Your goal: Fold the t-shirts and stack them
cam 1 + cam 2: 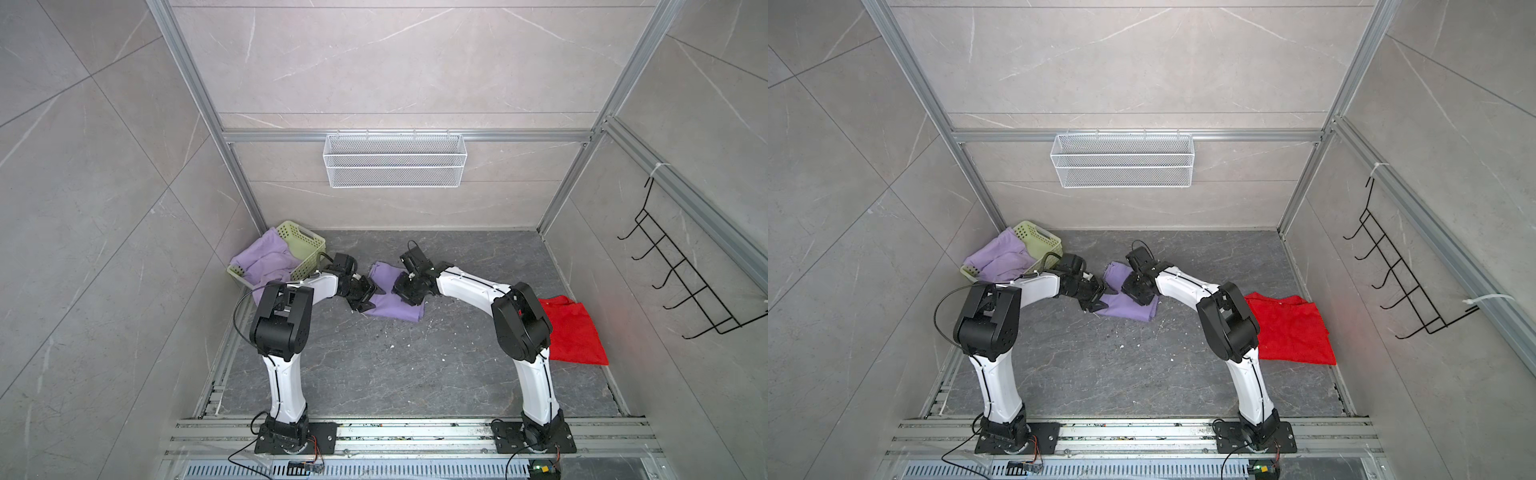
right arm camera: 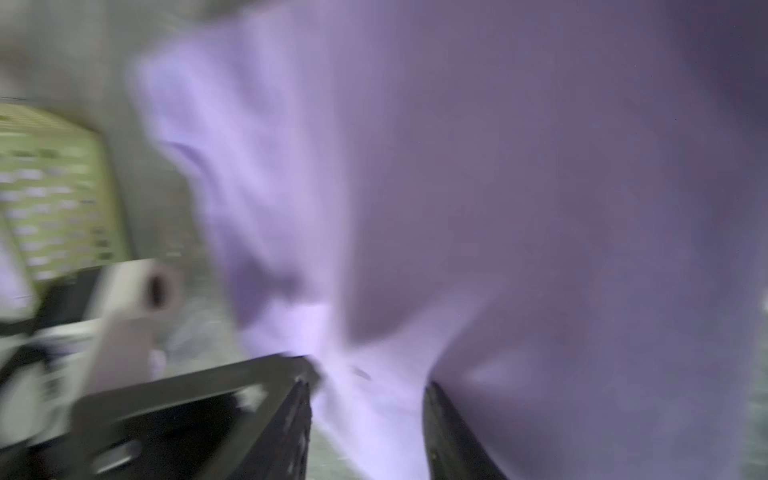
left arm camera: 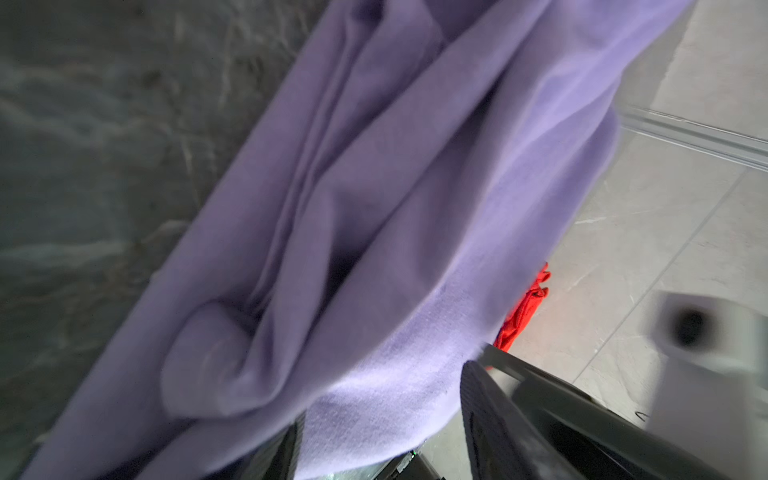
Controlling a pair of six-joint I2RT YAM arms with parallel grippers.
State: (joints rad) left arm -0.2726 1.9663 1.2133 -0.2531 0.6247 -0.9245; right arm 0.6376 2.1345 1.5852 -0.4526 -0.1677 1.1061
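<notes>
1. Nearest to the camera, a metal rail (image 1: pixel 415 432) runs along the near edge of the bench (image 1: pixel 374 374), and the left arm (image 1: pixel 286 374) and the right arm (image 1: pixel 536 382) stand on it.
2. Both arms bend forward and meet over one lilac t-shirt (image 1: pixel 395 311), which lies partly folded on the middle of the bench, closer to the far edge than to the near one.
3. In both top views the left gripper (image 1: pixel 360 300) is at the left side of this t-shirt and the right gripper (image 1: pixel 405 291) is on top of its middle part.
4. In the left wrist view the lilac cloth (image 3: pixel 374 208) passes between the two fingers of the left gripper (image 3: pixel 382 395) and fills the gap, but the gripper is still part open and not yet pinching the t-shirt.
5. The right wrist view is blurred, but the cloth (image 2: pixel 540 208) gathers in wrinkles into the right gripper (image 2: pixel 369 382) and touches both fingers, yet these stand apart and do not clamp the t-shirt.
6. More lilac t-shirts (image 1: pixel 266 259) lie in a loose heap in a pale green basket (image 1: pixel 307 241) in the far left corner of the bench, and part of the heap hangs over the basket's rim.
7. A red cloth (image 1: pixel 573 332) lies flat at the right edge of the bench, well apart from the lilac t-shirt.
</notes>
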